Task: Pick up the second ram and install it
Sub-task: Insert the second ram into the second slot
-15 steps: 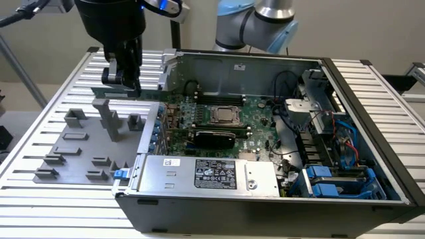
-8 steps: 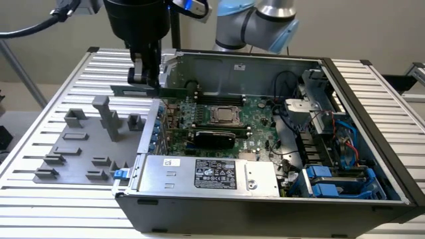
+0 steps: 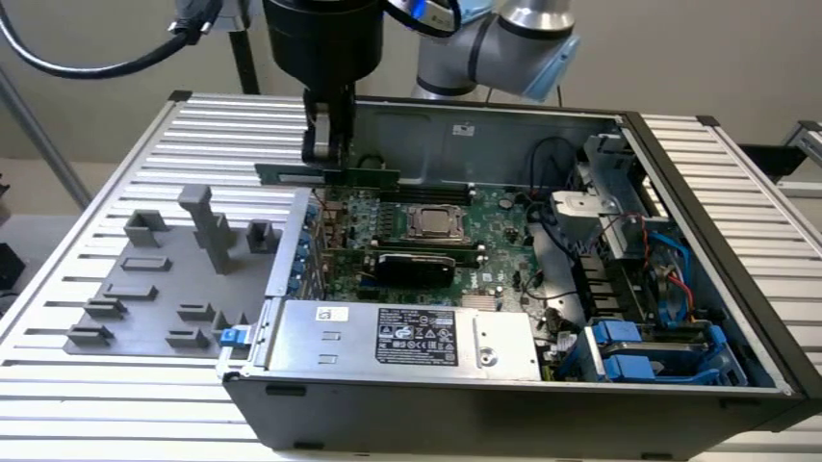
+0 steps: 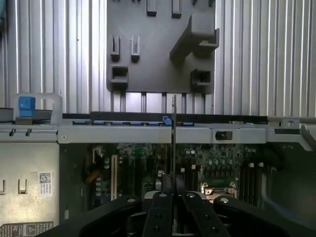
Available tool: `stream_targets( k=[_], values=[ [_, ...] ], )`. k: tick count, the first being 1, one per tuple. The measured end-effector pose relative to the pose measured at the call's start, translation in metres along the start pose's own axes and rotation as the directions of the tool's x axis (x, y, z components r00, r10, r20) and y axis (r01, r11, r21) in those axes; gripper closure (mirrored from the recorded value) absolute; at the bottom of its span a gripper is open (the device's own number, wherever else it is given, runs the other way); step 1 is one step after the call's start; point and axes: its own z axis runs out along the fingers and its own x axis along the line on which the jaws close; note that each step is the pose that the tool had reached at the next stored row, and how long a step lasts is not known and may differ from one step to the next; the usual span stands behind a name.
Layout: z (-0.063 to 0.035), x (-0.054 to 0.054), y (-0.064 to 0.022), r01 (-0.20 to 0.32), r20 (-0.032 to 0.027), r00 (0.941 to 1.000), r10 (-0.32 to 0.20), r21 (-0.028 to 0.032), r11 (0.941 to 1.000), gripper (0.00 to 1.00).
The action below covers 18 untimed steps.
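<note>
My gripper is shut on the second ram, a slim green stick held level by its top edge. It hangs above the far side of the open computer case, just over the motherboard near the case wall on the exterior view's left. In the wrist view the ram shows edge-on as a thin line running out from between my fingers. Below it lie the motherboard and the case edge.
A grey holder plate with upright blocks lies on the slatted table at the exterior view's left, beside the case. Inside the case sit a silver power supply, the CPU socket, cables and blue drive bays.
</note>
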Motion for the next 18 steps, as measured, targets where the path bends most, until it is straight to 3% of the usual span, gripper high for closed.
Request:
stream_targets(
  k=[12, 18],
  values=[
    [0.0058, -0.008, -0.0547, -0.001, 0.0029, 1.0, 0.001, -0.0064, 1.0, 1.0],
    [0.0148, -0.02, -0.0767, -0.001, 0.0032, 1.0, 0.001, -0.0073, 1.0, 1.0]
  ],
)
